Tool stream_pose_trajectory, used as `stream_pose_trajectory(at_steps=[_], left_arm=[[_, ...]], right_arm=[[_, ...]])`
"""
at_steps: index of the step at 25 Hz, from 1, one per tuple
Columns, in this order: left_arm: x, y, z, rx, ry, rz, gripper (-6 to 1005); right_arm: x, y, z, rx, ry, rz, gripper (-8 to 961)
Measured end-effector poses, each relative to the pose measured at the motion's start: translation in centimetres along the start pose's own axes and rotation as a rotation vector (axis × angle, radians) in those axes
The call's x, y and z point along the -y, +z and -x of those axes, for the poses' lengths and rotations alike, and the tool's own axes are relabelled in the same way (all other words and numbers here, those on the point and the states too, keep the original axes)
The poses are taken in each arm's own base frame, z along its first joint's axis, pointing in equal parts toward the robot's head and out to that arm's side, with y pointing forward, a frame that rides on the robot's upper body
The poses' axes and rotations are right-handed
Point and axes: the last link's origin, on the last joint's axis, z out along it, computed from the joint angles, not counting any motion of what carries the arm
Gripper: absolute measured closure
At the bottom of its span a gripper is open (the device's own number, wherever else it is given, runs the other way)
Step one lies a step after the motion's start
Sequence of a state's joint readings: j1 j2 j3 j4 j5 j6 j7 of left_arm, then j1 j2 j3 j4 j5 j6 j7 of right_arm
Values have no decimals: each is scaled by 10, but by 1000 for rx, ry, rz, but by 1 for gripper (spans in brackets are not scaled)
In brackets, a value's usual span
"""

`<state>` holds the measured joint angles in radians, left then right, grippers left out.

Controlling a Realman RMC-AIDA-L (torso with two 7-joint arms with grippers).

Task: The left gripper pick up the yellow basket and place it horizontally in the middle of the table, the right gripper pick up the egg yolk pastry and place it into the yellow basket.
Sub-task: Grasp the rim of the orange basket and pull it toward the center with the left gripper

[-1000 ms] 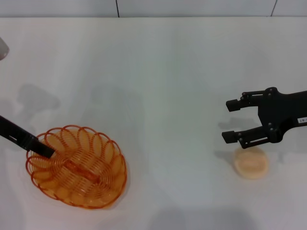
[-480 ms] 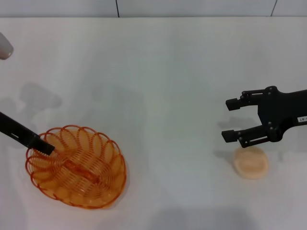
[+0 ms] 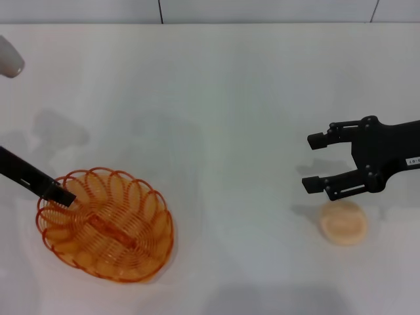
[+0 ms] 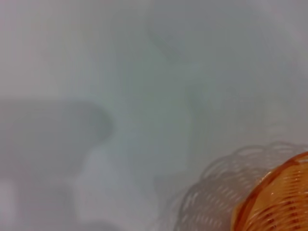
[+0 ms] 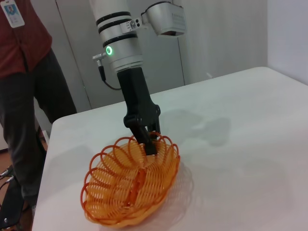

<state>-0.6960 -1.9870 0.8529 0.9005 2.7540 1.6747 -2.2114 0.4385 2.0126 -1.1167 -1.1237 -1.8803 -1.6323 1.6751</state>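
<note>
The yellow basket [image 3: 105, 226] is at the near left of the white table [image 3: 216, 98]. My left gripper [image 3: 61, 195] is closing on its far-left rim. In the right wrist view the left gripper [image 5: 147, 138] is low at that rim, and the basket [image 5: 132, 185] rests on the table. A part of the basket also shows in the left wrist view [image 4: 279, 202]. The egg yolk pastry [image 3: 342, 223] lies at the near right. My right gripper [image 3: 314, 163] is open and empty, hovering just beyond and left of the pastry.
A person in a red top [image 5: 21, 62] stands beyond the table's left edge in the right wrist view. A grey part of the left arm [image 3: 8, 59] shows at the far left of the head view.
The left gripper has moved slightly away from me with the basket rim in it, and the basket has shifted slightly with it. The right gripper and pastry have barely moved.
</note>
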Motion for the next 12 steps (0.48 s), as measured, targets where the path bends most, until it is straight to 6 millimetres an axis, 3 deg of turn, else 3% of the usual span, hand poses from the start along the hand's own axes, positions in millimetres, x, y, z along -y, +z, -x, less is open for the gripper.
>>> stream_pose_trajectory(at_steps=[12], left_arm=[[-4,-4,-7,1,-18,8,882]], right_arm=[[1,-1,1,4,0,-7,126]])
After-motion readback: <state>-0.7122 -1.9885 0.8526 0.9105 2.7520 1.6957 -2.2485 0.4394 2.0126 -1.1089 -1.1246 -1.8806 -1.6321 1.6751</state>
